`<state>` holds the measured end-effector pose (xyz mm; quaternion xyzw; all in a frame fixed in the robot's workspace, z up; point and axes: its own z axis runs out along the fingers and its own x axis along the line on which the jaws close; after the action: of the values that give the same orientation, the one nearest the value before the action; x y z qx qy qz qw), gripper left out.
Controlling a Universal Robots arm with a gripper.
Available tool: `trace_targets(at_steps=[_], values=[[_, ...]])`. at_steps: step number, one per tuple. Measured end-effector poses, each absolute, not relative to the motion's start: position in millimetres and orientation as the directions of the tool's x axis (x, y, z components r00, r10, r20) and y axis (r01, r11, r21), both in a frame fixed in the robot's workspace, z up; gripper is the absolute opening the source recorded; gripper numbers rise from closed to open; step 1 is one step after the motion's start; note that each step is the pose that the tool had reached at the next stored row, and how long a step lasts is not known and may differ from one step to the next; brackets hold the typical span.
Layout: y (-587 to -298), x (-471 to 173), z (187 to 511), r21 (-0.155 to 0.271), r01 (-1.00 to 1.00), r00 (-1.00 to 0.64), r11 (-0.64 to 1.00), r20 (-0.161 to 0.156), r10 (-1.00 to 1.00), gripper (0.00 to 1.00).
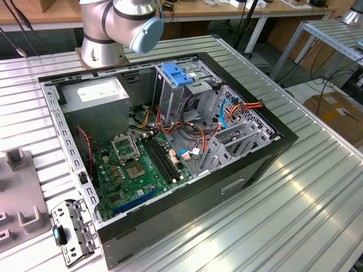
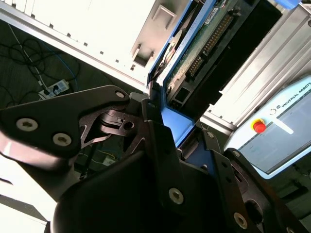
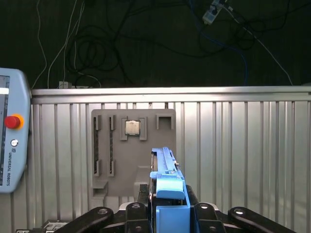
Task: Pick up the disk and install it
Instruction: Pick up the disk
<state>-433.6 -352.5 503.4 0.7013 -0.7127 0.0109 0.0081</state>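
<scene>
Gripper (image 3: pixel 167 195) closed down on the blue carrier (image 3: pixel 170 187) that wraps the disk (image 2: pixel 209 41). My jaws press its two flat sides, narrow gap, firm hold as far as I can judge. In the second wrist view the disk stands edge-on out past my fingertips, green circuit side showing. Pick-up step is done, I judge, and this is the carry stage, with the load clear of any surface. Straight beyond the disk in the first wrist view lies a grey fixture plate (image 3: pixel 131 165) on the ribbed table (image 3: pixel 243 145), a small square chip (image 3: pixel 132 127) seated in one pocket. Off to one side of the gripper sits a teach pendant (image 3: pixel 12 141) with a red button. The exterior view shows the open computer case (image 1: pixel 227 181): drive cage (image 1: pixel 176 99) with blue latch (image 1: pixel 177 75), motherboard (image 1: pixel 142 170), power-supply box (image 1: pixel 96 93). I cannot place the case relative to my gripper. My judgement is that installing calls for squaring the carrier to the cage opening and missing the loose cables (image 1: pixel 198 133) beside it.
</scene>
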Motion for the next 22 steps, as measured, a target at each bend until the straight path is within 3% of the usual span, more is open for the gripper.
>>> trace_targets(at_steps=[22], values=[[-353,-399,503,-0.003,-1.000,-0.016,0.016,0.027,-1.000,0.37]])
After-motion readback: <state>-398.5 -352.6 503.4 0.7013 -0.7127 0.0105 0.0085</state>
